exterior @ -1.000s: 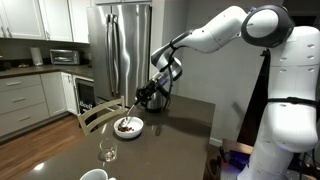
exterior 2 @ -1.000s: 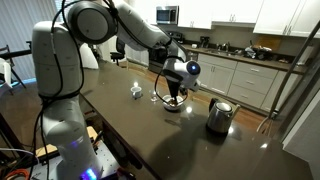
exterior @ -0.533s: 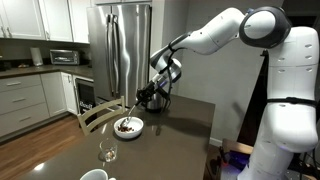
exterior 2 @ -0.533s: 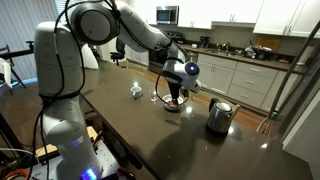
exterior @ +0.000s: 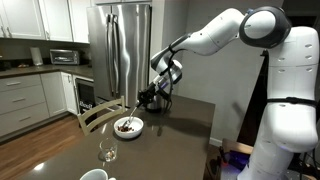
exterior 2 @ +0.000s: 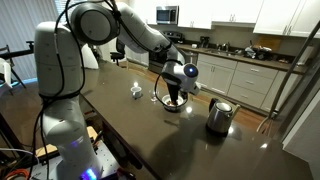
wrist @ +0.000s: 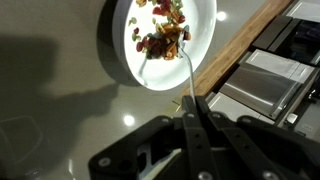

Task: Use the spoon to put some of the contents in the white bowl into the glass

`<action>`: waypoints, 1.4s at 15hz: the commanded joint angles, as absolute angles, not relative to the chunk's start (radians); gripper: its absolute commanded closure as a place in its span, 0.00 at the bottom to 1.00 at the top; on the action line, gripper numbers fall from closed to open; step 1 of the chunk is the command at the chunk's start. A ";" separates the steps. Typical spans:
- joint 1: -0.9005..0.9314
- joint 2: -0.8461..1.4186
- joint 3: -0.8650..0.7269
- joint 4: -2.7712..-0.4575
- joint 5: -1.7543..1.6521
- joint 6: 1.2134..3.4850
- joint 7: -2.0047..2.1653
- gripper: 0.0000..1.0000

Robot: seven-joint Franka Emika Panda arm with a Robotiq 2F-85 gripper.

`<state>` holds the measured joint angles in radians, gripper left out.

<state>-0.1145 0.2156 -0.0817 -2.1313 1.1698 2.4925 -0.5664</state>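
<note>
Steel kettle [exterior 2: 220,115], fridge [exterior: 120,50], microwave [exterior: 64,57]

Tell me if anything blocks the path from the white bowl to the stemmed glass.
Nothing visible does. In both exterior views only dark tabletop lies between the shallow white bowl and the clear stemmed wine glass.

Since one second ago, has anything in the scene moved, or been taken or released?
Nothing visibly changed. The tool stays shut on the spoon, whose end reaches into the white bowl among the contents. The glass stands where it was.
</note>
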 commanded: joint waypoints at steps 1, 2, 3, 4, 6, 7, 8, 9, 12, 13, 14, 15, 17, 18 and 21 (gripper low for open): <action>-0.126 0.195 -0.076 -2.178 1.216 2.531 -0.606 0.95; -0.129 0.191 -0.077 -2.187 1.228 2.536 -0.608 0.95; -0.131 0.189 -0.077 -2.195 1.244 2.541 -0.614 0.95; -0.132 0.187 -0.078 -2.203 1.256 2.545 -0.617 0.95; -0.135 0.183 -0.082 -2.214 1.300 2.543 -0.634 0.95; -0.136 0.180 -0.086 -2.220 1.327 2.540 -0.646 0.95; -0.136 0.177 -0.089 -2.226 1.351 2.537 -0.657 0.95; -0.134 0.176 -0.093 -2.230 1.370 2.538 -0.666 0.95; -0.127 0.171 -0.104 -2.247 1.401 2.545 -0.690 0.95; -0.124 0.170 -0.107 -2.253 1.399 2.549 -0.692 0.95; -0.120 0.169 -0.109 -2.258 1.391 2.557 -0.691 0.95; -0.118 0.169 -0.110 -2.261 1.384 2.564 -0.692 0.95; -0.114 0.168 -0.110 -2.268 1.369 2.583 -0.691 0.95; -0.112 0.166 -0.110 -2.271 1.359 2.591 -0.688 0.94; -0.104 0.167 -0.113 -2.277 1.353 2.614 -0.685 0.93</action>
<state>-0.1126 0.2021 -0.1127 -2.2426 1.3622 2.5771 -0.6655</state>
